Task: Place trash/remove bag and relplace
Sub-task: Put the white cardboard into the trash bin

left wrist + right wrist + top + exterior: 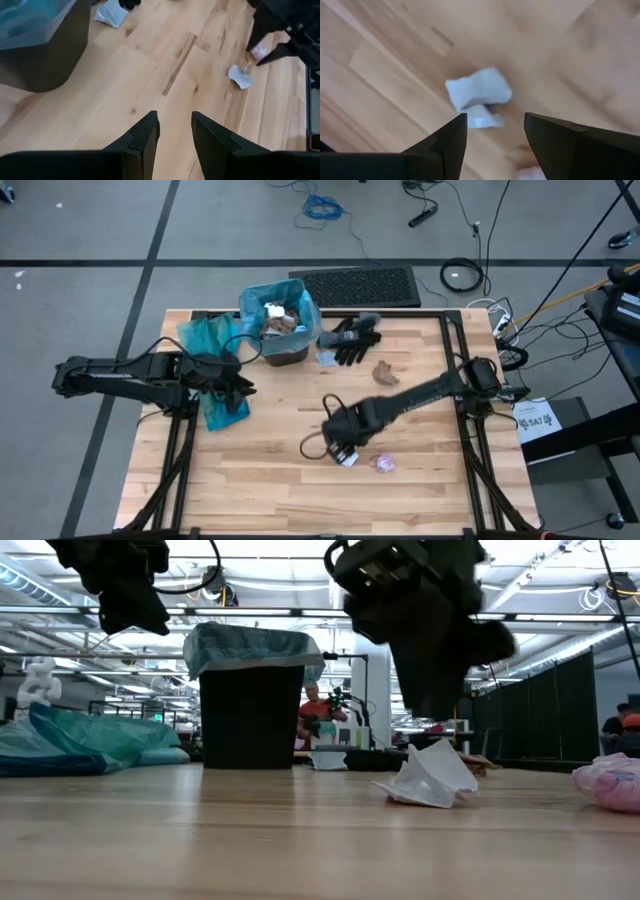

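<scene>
The right gripper point(495, 131), jaws released, is hovering over a crumpled white paper scrap point(479, 95), needing descent and closing, while the left gripper point(175, 131) is waiting parted, empty, beside the lined bin point(277, 322).

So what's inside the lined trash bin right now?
The bin with its blue liner holds a heap of crumpled white and brown scraps, seen from above. Anything beneath that top layer is covered, and the low view shows only its outer wall.
</scene>
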Controlling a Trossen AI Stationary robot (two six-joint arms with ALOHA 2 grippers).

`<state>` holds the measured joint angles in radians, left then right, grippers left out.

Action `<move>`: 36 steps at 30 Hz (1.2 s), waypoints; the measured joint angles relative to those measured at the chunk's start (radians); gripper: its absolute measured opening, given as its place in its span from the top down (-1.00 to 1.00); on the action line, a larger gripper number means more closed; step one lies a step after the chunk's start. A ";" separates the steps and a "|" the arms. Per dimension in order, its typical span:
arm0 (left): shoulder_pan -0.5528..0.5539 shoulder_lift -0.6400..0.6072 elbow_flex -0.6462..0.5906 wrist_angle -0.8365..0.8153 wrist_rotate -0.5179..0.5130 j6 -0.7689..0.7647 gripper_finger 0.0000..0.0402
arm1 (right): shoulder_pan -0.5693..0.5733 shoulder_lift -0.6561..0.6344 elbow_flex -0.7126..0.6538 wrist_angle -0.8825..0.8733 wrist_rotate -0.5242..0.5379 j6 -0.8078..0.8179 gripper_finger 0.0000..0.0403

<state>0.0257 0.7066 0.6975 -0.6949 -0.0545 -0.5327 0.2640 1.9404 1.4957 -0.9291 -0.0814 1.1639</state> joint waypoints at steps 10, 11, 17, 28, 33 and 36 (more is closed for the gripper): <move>0.000 0.000 0.000 -0.005 0.024 -0.001 0.40 | 0.067 -0.001 -0.182 0.197 0.054 0.187 0.07; 0.000 0.000 0.000 -0.005 0.027 -0.001 0.40 | 0.067 -0.001 -0.199 0.216 0.061 0.187 0.07; 0.000 0.000 0.000 -0.003 0.027 -0.002 0.40 | 0.057 -0.010 -0.286 0.345 0.058 0.181 0.35; 0.000 0.000 0.000 0.002 0.026 -0.010 0.40 | -0.044 -0.059 -0.144 0.278 0.111 -0.076 0.99; 0.000 0.000 0.000 0.017 0.024 -0.011 0.40 | -0.154 -0.107 -0.020 0.151 0.139 -0.268 1.00; 0.000 0.000 0.000 0.033 0.023 -0.011 0.40 | -0.226 -0.126 0.066 0.096 0.139 -0.394 1.00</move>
<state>0.0261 0.7067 0.6972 -0.6619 -0.0315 -0.5438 0.0380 1.8140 1.5615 -0.8330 0.0576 0.7701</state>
